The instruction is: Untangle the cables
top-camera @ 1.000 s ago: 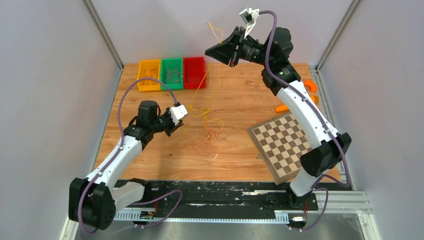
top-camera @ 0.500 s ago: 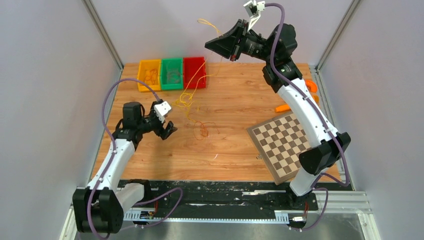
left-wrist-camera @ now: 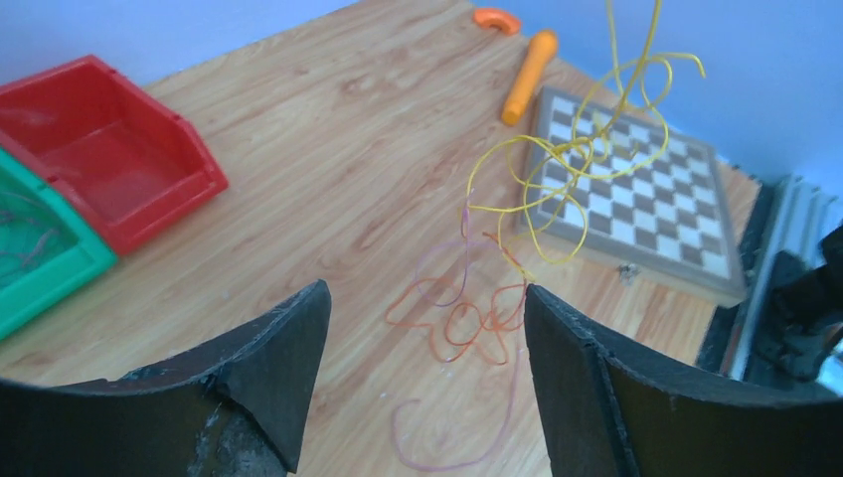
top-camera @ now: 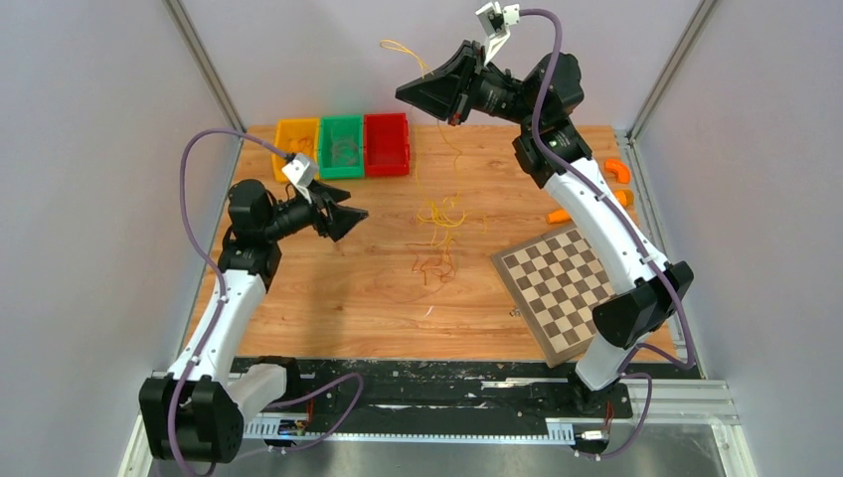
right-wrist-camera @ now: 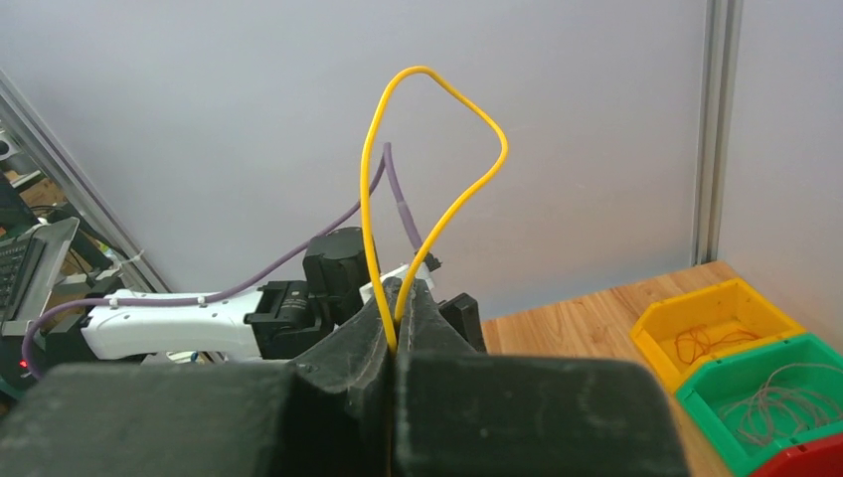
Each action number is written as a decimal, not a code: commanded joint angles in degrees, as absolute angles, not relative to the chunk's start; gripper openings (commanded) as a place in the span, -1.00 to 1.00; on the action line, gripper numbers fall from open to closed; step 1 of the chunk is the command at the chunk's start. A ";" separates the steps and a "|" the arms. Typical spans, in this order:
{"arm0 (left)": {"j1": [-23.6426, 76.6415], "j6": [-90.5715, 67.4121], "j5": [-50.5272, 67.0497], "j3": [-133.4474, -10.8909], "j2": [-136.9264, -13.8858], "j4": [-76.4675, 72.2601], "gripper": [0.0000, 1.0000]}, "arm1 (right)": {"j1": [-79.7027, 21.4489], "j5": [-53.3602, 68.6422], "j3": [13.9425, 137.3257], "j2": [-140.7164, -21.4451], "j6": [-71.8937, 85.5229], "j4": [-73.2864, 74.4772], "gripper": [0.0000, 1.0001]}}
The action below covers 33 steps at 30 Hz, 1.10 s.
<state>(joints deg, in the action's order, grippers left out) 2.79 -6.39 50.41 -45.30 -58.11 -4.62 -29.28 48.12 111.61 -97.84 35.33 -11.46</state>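
Observation:
The cables are thin curly strands. A yellow cable (top-camera: 442,214) hangs from my right gripper (top-camera: 408,94), which is raised high at the back and shut on it. In the right wrist view the yellow cable (right-wrist-camera: 437,119) loops up out of the closed right gripper (right-wrist-camera: 401,293). Its lower coils dangle over an orange-red cable (top-camera: 434,266) lying on the table. My left gripper (top-camera: 343,221) stands open to the left of them, holding nothing. Through the left gripper (left-wrist-camera: 425,290) I see the yellow coils (left-wrist-camera: 567,159), the orange cable (left-wrist-camera: 477,318) and a pale pink strand (left-wrist-camera: 467,437).
A yellow bin (top-camera: 297,177), a green bin (top-camera: 342,174) and a red bin (top-camera: 388,171) line the back left; the yellow and green ones hold thin strands. A chessboard (top-camera: 562,288) lies at the right. Orange carrot-shaped pieces (top-camera: 560,214) lie behind it.
My left gripper has opened, let go of the strands and moved up. The yellow coils have swung right under the right gripper, over the orange cable.

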 commanded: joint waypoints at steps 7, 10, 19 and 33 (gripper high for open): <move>15.72 -19.81 39.81 -50.07 -63.45 -18.05 1.00 | -30.77 47.65 112.72 -97.71 35.68 -13.34 -1.00; 18.98 -19.71 33.09 -50.64 -66.30 -21.18 1.00 | -31.86 46.95 113.47 -97.67 35.20 -13.27 -1.00; 20.48 -20.12 13.96 -45.37 -78.93 -14.63 0.99 | -32.55 43.58 122.79 -99.49 36.91 -14.75 -1.00; 7.83 -23.62 25.85 -34.77 -76.30 -4.31 0.28 | -26.52 42.13 123.59 -98.17 36.98 -13.27 -1.00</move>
